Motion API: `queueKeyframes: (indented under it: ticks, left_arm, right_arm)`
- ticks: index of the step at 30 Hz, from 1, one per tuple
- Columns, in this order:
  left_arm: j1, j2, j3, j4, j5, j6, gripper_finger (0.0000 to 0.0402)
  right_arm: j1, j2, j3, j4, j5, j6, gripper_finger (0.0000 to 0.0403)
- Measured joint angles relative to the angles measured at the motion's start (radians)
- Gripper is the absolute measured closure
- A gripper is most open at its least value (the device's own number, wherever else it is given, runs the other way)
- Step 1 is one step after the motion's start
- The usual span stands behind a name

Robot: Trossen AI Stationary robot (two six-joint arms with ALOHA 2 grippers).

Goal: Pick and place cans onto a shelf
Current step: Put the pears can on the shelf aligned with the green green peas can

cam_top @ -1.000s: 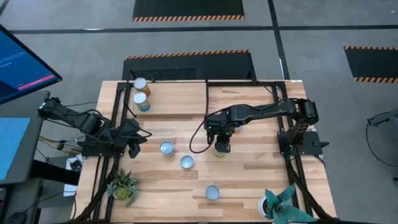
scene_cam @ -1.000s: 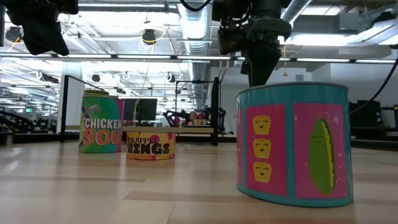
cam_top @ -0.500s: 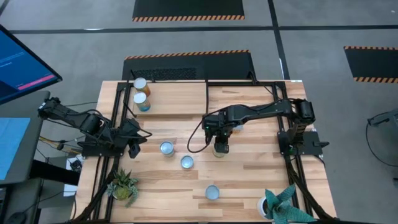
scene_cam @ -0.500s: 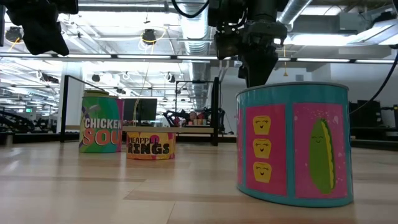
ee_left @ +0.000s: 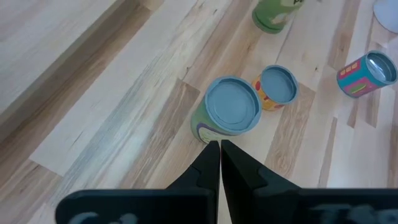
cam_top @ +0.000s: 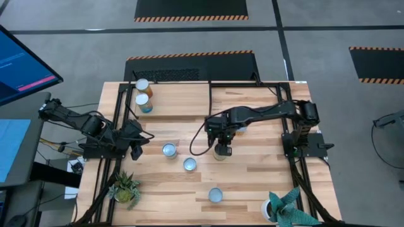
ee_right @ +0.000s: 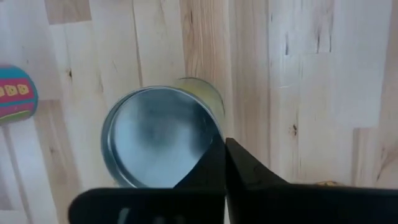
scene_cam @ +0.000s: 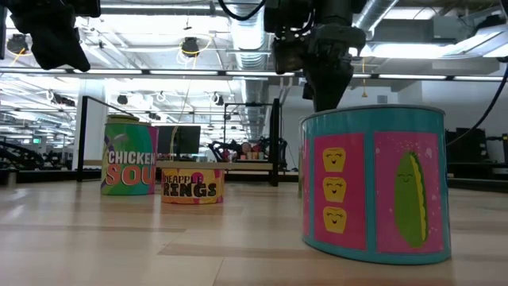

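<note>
A can with a shiny silver top and yellow-green side stands upright at the table's middle. My right gripper is shut, pointing down over the right part of its top rim. Four more cans stand on the table: one with a green label, a yellow one, a teal-pink one and one partly hidden under my right arm. Two cans stand at the left end of the shelf. My left gripper waits shut above the table's left edge. My right gripper's shut fingertips point down from above at the rim of the silver-topped can, on the rim's right side. Whether they touch the rim I cannot tell. The can stands upright with its base on the table.
Potted plants stand at the near left corner and near right corner. The shelf's black frame posts rise at the far side. The teal-pink can fills the low view's right and hides the silver-topped can.
My right gripper has come down a little while staying over the silver-topped can. My left arm has kept still.
</note>
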Motion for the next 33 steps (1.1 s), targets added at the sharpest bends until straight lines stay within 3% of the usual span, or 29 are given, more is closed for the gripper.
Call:
queueKeyframes:
  ticks: [10, 20, 25, 33]
  left_arm:
    - [0.0, 0.0, 0.0, 0.0, -0.005, 0.0, 0.04]
    - [0.0, 0.0, 0.0, 0.0, -0.01, 0.0, 0.04]
    - [0.0, 0.0, 0.0, 0.0, -0.011, 0.0, 0.04]
    - [0.0, -0.001, 0.0, 0.001, -0.012, 0.0, 0.04]
  right_arm:
    - [-0.001, -0.003, 0.313, -0.008, 0.013, -0.024, 0.04]
    - [-0.109, 0.024, 0.445, 0.323, 0.113, -0.026, 0.0402]
    - [-0.183, 0.136, 0.553, 0.252, 0.107, -0.034, 0.0402]
    - [-0.286, 0.379, 0.899, 0.032, 0.059, -0.034, 0.0403]
